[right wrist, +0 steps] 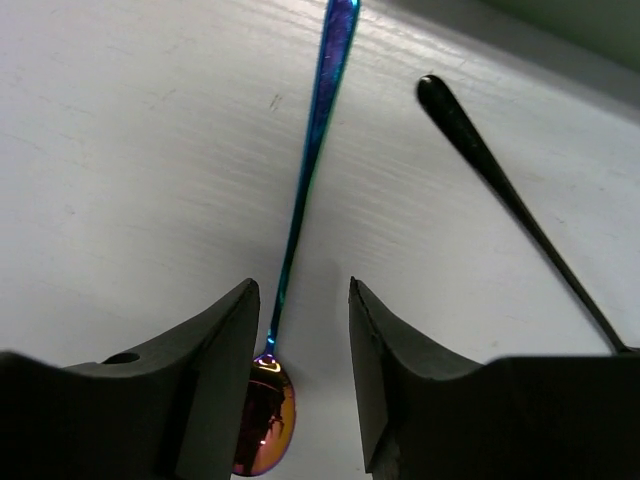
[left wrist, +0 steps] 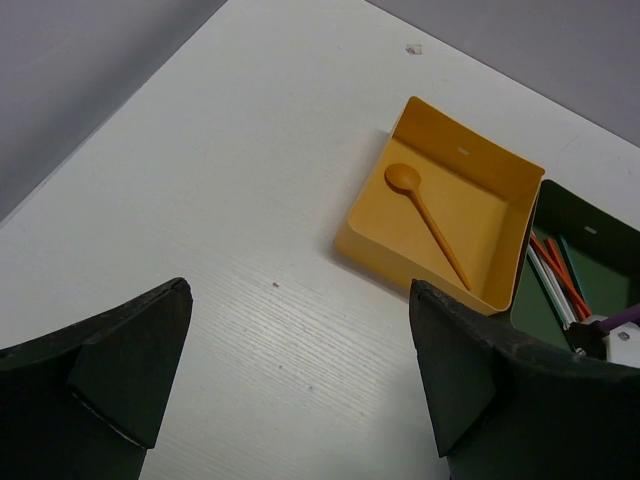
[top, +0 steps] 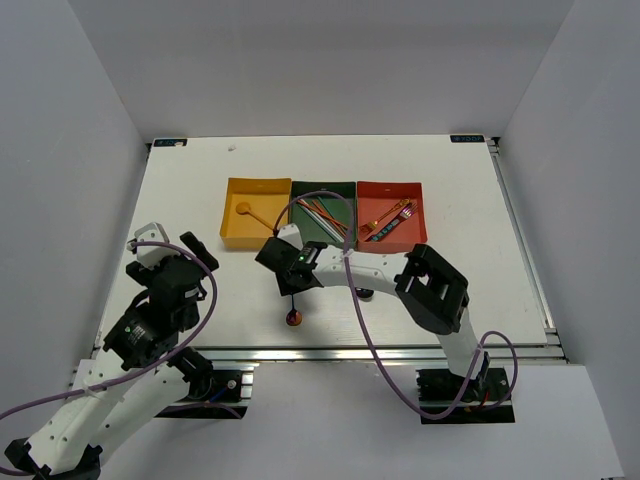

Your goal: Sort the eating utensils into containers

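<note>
Starting at the left, the left gripper (left wrist: pixel 298 300) is held above the bare white table (left wrist: pixel 200 150), its jaws spread wide with nothing between them. Just beyond it the yellow-orange tray (top: pixel 262 195) is seen, with 1 orange spoon (left wrist: pixel 432 228) laid diagonally on its floor.

On the near side of the trays, the right gripper (right wrist: pixel 303 290) is set low over an iridescent blue-purple spoon (right wrist: pixel 316 140), which lies flat on the table. The handle runs between the 2 fingers and the bowl points toward the table's near edge. The jaws are set narrow, astride the handle, yet a gap shows on the right side, so no firm grip can be made out. Just to the right lies the handle of a black utensil (right wrist: pixel 490 172); its working end is hidden below the gripper.

Further right, the dark green tray (top: pixel 323 184) is filled with chopsticks (top: pixel 322 212) in red, green and white. The red tray (top: pixel 385 195) holds what are read as forks (top: pixel 388 220), 1 of them gold.

The step in hand is judged to be the pick-up of the iridescent spoon. For the next move, the jaws are to be shut fully on the handle and the spoon lifted clear of the black utensil. It is then to be carried to the yellow-orange tray and released beside the orange spoon, since spoons appear to be gathered there.
</note>
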